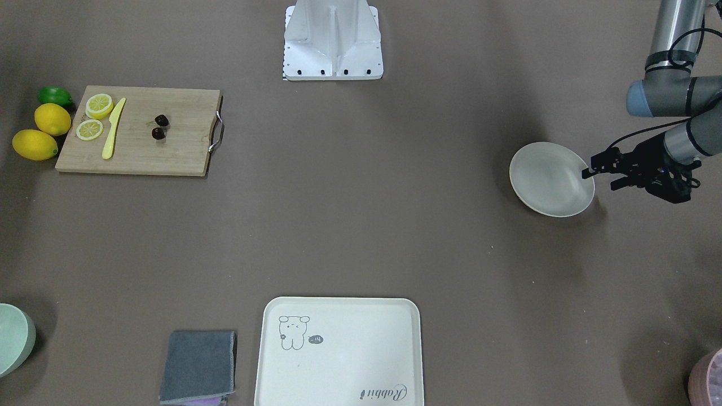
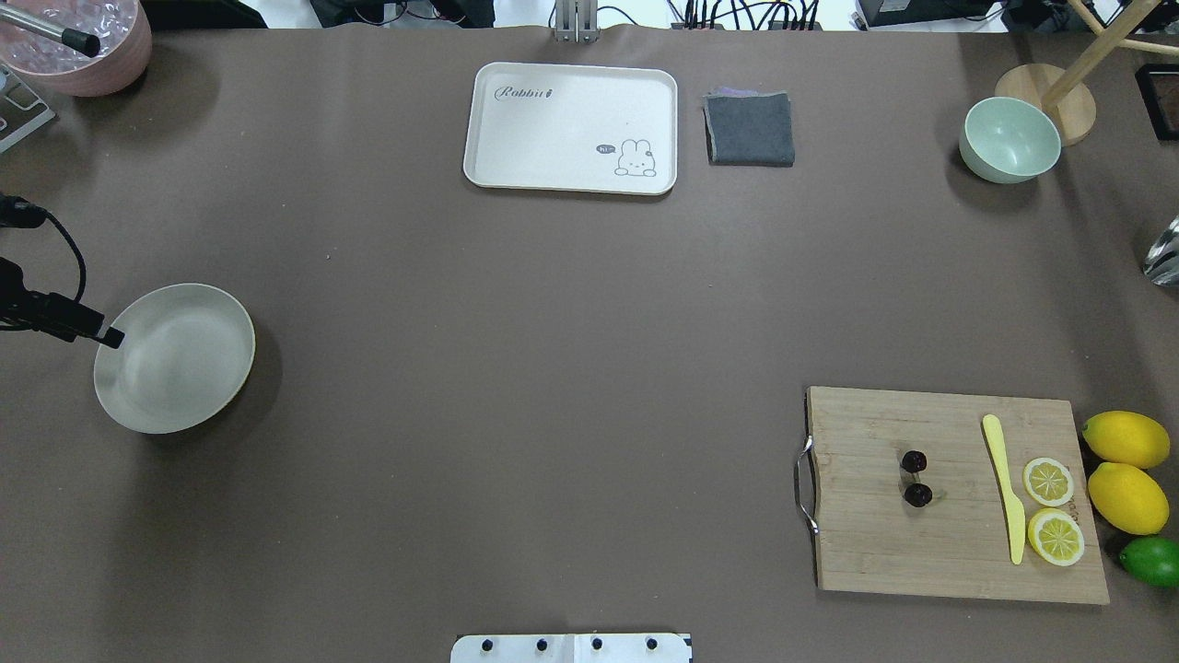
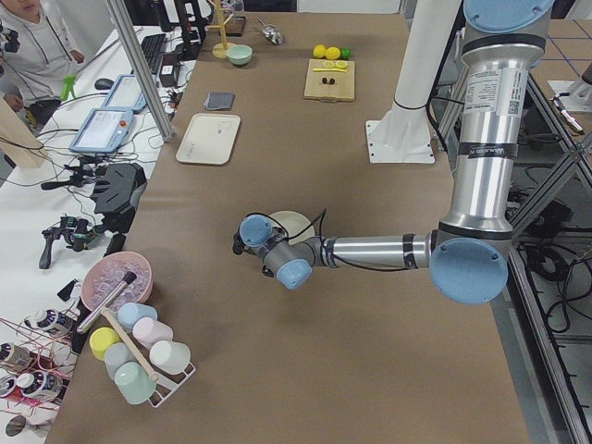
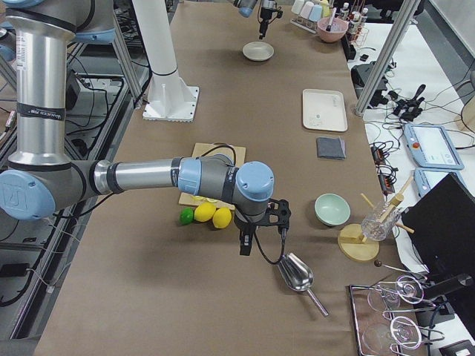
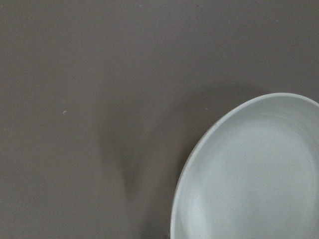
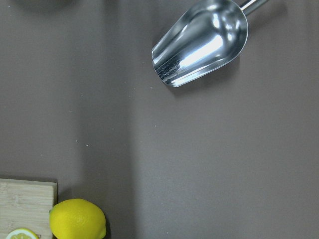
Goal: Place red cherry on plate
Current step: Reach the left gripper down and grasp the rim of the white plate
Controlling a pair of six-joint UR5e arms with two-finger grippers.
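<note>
**A:** Where is the red cherry (image 2: 918,495)?

**B:** On the wooden cutting board (image 2: 921,562). The pair lies roughly mid-board, between the metal handle end and the yellow knife (image 2: 1004,488). Nothing is touching it.

**A:** And the plate (image 2: 175,357)?

**B:** Well apart from the board, across the table on the robot's left side. It is bare inside.

**A:** What is the left gripper (image 1: 600,179) doing?

**B:** It hangs at the plate's rim, on the side farthest from the board. In the front-facing view its two fingers stand apart astride the rim, starting to close on it.

**A:** The right gripper (image 4: 245,248)?

**B:** It shows only in the side view from the robot's right. It hangs over the table just past the board's end where the two lemons (image 2: 1126,439) and the lime (image 2: 1151,560) sit. It is spread. Its wrist camera sees a lemon, a corner of the board and a steel scoop (image 6: 199,42) lying beyond them.

**A:** Anything else on the board?

**B:** Two lemon slices (image 2: 1048,481), beside the knife on its far side from the cherry.
</note>
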